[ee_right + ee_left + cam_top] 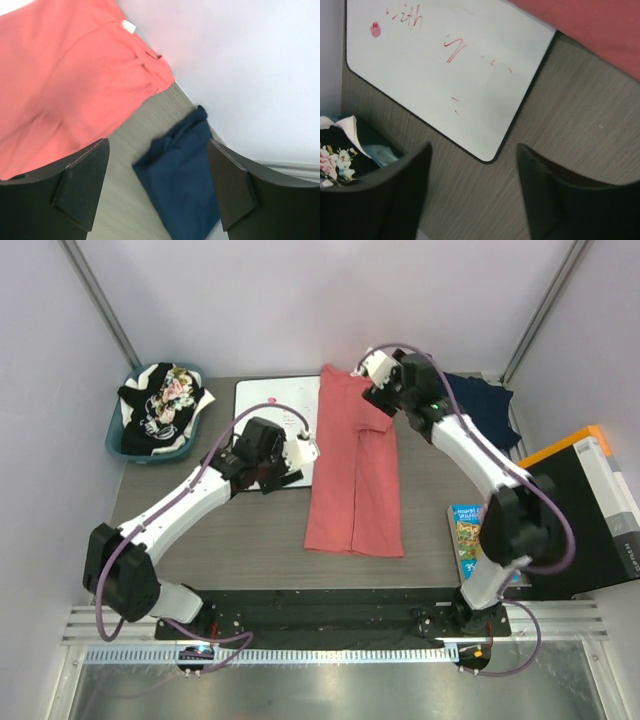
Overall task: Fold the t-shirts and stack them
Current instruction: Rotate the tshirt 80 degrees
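A salmon t-shirt [355,470] lies folded into a long strip down the middle of the table; it also shows as the salmon t-shirt [75,75] and, in one corner, the salmon t-shirt [590,25]. A navy t-shirt [485,410] lies folded at the back right, and the navy t-shirt [185,180] sits below and between my right fingers. Black and floral t-shirts [160,405] fill a basket. My left gripper [252,478] [474,150] hangs open over bare table by the board's corner. My right gripper [385,390] [157,145] hovers open and empty near the salmon shirt's far end.
A white board [275,410] [450,75] with red scribbles lies left of the salmon shirt. The teal basket [120,445] [380,152] stands at the back left. A book [467,540] and a black box [590,510] sit at the right edge.
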`<state>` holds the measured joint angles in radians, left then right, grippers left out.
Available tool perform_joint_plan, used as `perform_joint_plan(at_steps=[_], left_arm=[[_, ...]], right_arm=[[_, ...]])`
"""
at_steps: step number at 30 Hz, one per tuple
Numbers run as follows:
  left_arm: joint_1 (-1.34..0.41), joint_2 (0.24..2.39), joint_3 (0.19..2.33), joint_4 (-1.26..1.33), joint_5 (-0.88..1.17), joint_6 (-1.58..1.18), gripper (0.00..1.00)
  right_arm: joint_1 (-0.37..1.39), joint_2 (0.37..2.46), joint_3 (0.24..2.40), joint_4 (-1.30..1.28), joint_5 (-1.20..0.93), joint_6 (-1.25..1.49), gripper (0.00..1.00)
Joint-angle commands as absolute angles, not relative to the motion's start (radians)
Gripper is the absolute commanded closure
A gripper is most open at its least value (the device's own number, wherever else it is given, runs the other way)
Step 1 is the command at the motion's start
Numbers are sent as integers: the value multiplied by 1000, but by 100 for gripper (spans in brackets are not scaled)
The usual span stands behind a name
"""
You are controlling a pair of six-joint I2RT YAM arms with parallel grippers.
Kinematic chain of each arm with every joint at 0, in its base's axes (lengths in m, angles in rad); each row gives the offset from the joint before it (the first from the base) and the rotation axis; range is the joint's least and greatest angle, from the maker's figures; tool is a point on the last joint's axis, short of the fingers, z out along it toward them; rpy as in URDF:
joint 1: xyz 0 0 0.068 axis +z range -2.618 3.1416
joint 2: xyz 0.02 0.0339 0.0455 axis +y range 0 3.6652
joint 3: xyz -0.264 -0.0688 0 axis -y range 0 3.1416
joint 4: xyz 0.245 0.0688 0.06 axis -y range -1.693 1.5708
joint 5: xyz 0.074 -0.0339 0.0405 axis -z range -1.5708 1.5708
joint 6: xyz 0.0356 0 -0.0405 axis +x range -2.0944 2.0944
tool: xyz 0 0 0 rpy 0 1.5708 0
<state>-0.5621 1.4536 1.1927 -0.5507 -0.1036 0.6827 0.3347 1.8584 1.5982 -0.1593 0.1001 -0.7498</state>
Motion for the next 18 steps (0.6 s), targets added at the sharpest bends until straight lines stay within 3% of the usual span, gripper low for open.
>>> perform_joint_plan(at_steps=[1, 2, 8, 18], left_arm=[[-587, 1339, 1039, -509, 86, 770, 13], [-600, 1315, 1004, -502, 144, 832, 1], [-693, 1148, 744, -430, 236, 1113, 0], [-778, 1146, 545, -310, 353, 1380, 0]], right_arm=[[356, 1556, 1292, -392, -122, -986, 14], [360, 1493, 1159, -415, -170, -1070, 13], [393, 1068, 714, -563, -274, -1461, 7], [414, 812, 496, -677, -368, -1727, 11]])
